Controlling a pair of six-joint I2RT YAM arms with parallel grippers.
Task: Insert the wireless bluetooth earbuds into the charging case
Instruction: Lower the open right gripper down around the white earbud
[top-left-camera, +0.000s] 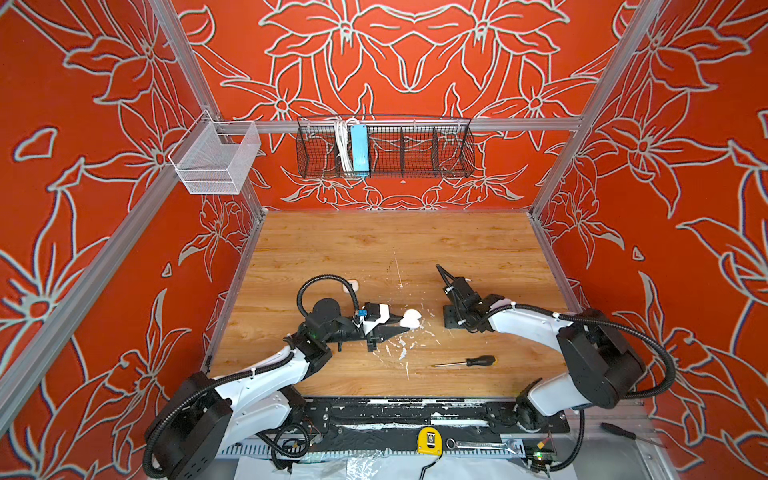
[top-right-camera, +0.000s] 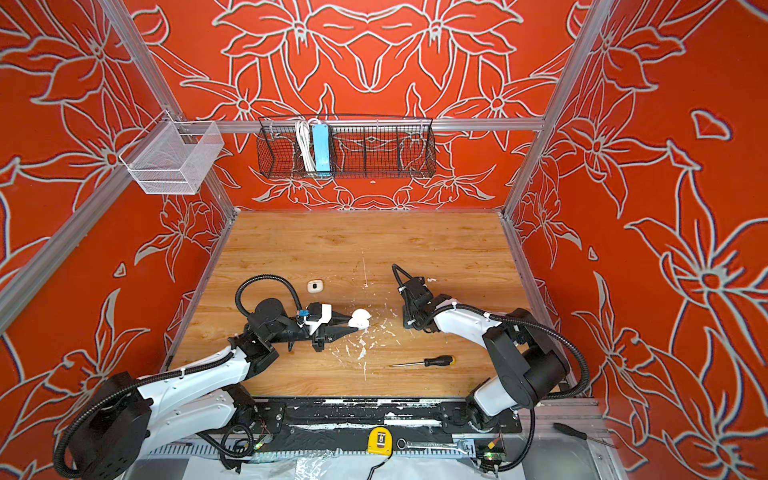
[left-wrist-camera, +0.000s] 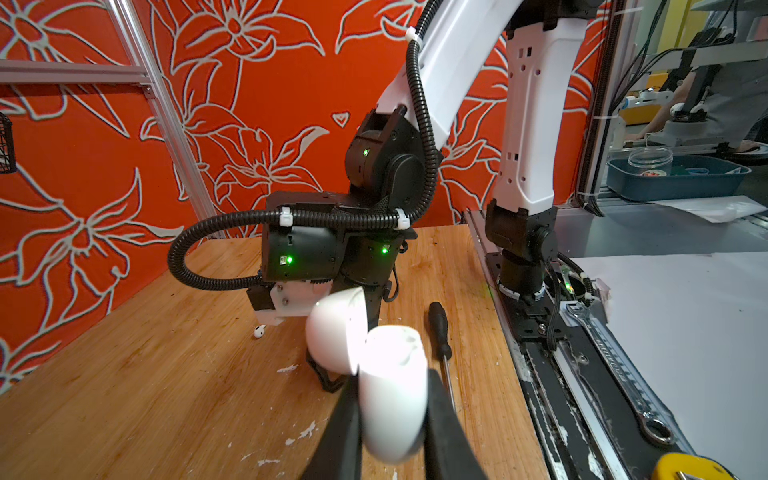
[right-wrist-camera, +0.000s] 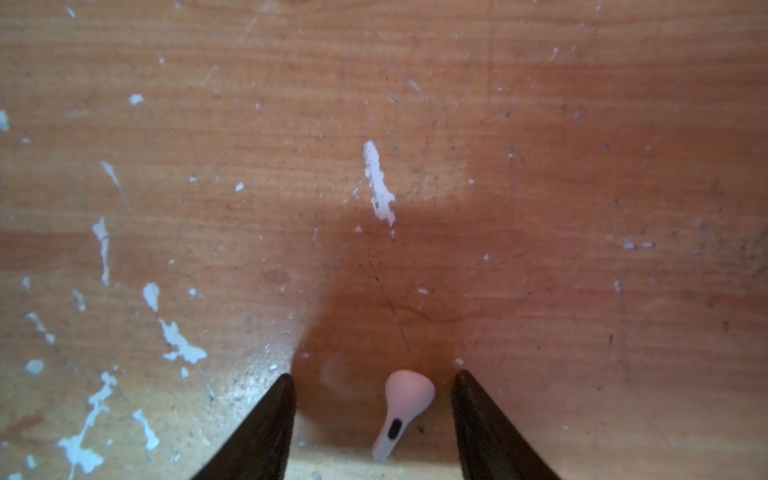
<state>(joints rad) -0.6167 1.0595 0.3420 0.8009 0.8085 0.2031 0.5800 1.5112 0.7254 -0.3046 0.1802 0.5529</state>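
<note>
My left gripper (left-wrist-camera: 392, 415) is shut on the charging case (left-wrist-camera: 395, 399), a white round clamshell, and holds it above the table. Its lid (left-wrist-camera: 336, 332) hangs open. In both top views the case (top-left-camera: 412, 318) (top-right-camera: 360, 319) sits at the tips of the left fingers, mid-table. My right gripper (right-wrist-camera: 374, 380) points down at the table and is open. One white earbud (right-wrist-camera: 405, 409) with a dark oval on its stem lies flat between the fingers, touching neither. A second earbud (left-wrist-camera: 259, 331) (top-left-camera: 467, 279) lies on the wood behind the right wrist.
A black-handled screwdriver (top-left-camera: 469, 361) (left-wrist-camera: 440, 332) lies near the front, right of centre. A white rounded-square box with a dark mark (top-left-camera: 351, 286) (top-right-camera: 315, 286) sits behind the left arm. White paint flecks (right-wrist-camera: 378, 187) dot the wood. A wrench (left-wrist-camera: 623, 374) and a yellow tape measure (top-left-camera: 429, 441) lie on the front rail.
</note>
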